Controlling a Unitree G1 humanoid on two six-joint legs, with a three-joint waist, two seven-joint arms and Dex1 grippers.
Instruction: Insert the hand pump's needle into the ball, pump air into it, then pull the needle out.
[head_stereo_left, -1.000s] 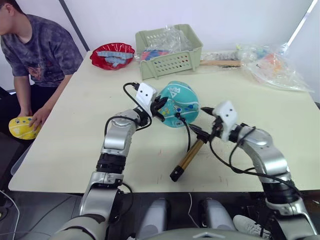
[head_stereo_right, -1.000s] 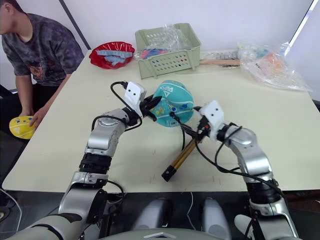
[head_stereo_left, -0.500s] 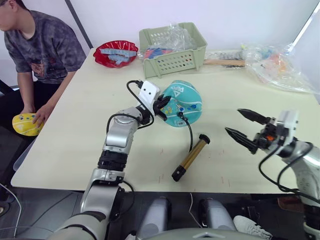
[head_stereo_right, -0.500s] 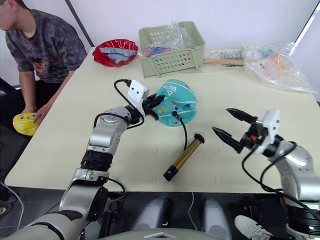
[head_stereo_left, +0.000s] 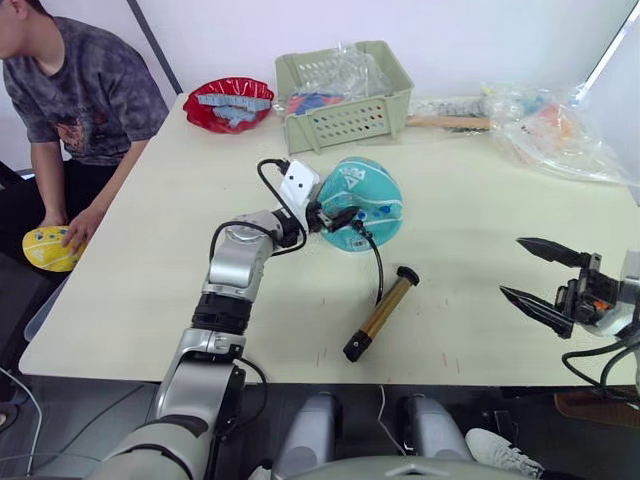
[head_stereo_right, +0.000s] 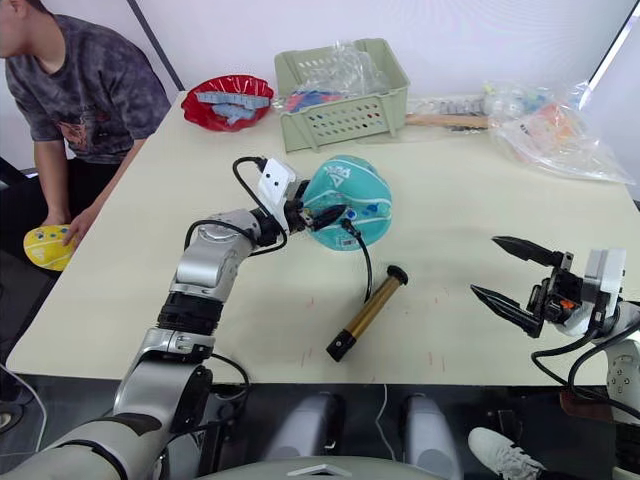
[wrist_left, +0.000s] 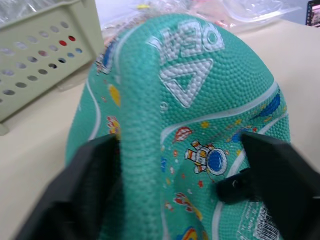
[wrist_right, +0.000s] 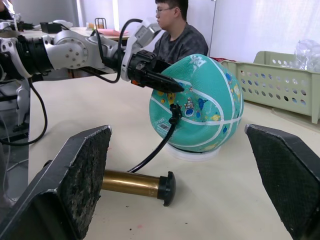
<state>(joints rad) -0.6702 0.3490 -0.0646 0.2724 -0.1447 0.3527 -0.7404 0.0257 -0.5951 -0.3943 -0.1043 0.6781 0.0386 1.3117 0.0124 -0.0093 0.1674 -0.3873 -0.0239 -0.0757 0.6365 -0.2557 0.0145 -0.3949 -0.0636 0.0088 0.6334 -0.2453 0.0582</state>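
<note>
Ball (head_stereo_left: 361, 203): sits near the middle of the table (head_stereo_left: 150, 260) on a small white ring, in front of the green basket (head_stereo_left: 345, 95). The left gripper (head_stereo_left: 330, 216) straddles its side, black fingers (wrist_left: 75, 190) spread across a raised fold in the teal skin, jaws opening to release the ball.

Hand pump (head_stereo_left: 380, 313): lies flat on the table just in front of the ball, unheld. Its hose (head_stereo_left: 376, 262) runs up to the ball, the fitting seated against the skin; the needle itself is hidden, presumably inserted.

Right gripper (head_stereo_left: 541, 275): one second ago it was at the pump's upper end; it has since withdrawn to the table's right edge, well apart from the pump, jaws wide open and empty.

Assessment: insertion appears done and pumping has not visibly begun; the right gripper must return to the pump.
</note>
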